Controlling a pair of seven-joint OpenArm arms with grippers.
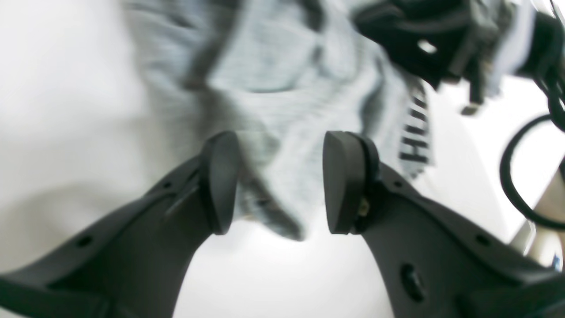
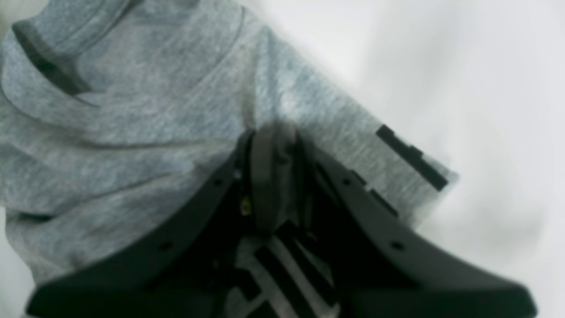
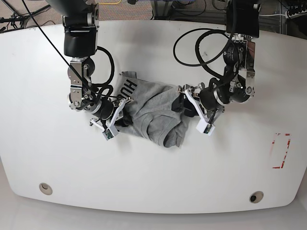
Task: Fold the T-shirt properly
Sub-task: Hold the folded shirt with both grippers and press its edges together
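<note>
- T-shirt [image 3: 153, 112] lies crumpled in a heap near the middle of the white desk [image 3: 153, 182], between the two arms.
- In the base view the cloth is bunched, with folds running across it. A dark opening shows near its middle; one lobe hangs toward the near edge of the desk.
- Black lettering [image 3: 128, 88] shows on the far corner of the heap, on the side of the right arm. I read "HU"; the rest is turned under.
- Right tool [image 2: 273, 145]: fingers together, clamped on a fold of the T-shirt. In the right wrist view grey cloth [image 2: 132, 132] wraps over the fingertips and fills the upper left of the frame. Black print bars [image 2: 412, 157] show on a flap just right of the tool, and more print lies under the fingers.
- Left tool [image 1: 278, 181]: fingers [image 1: 220, 181] apart, with a wide gap between the pads. Grey cloth [image 1: 273, 97] lies past and below the gap; no pad visibly presses on it. Whether the tips touch cloth, I cannot tell; the frame is blurred.
- In the left wrist view the lettering [image 1: 415, 132] runs down the right edge of the cloth, and the right arm's black body [image 1: 432, 39] sits at upper right.
- In the base view the left tool [image 3: 184, 103] sits at the edge of the heap on the view's right, and the right tool [image 3: 120, 109] at the edge on the view's left.
- Black cables [image 3: 201, 43] loop over the desk by the left arm.
- Red corner marks [image 3: 281, 151] lie on the desk, well apart from the T-shirt.
</note>
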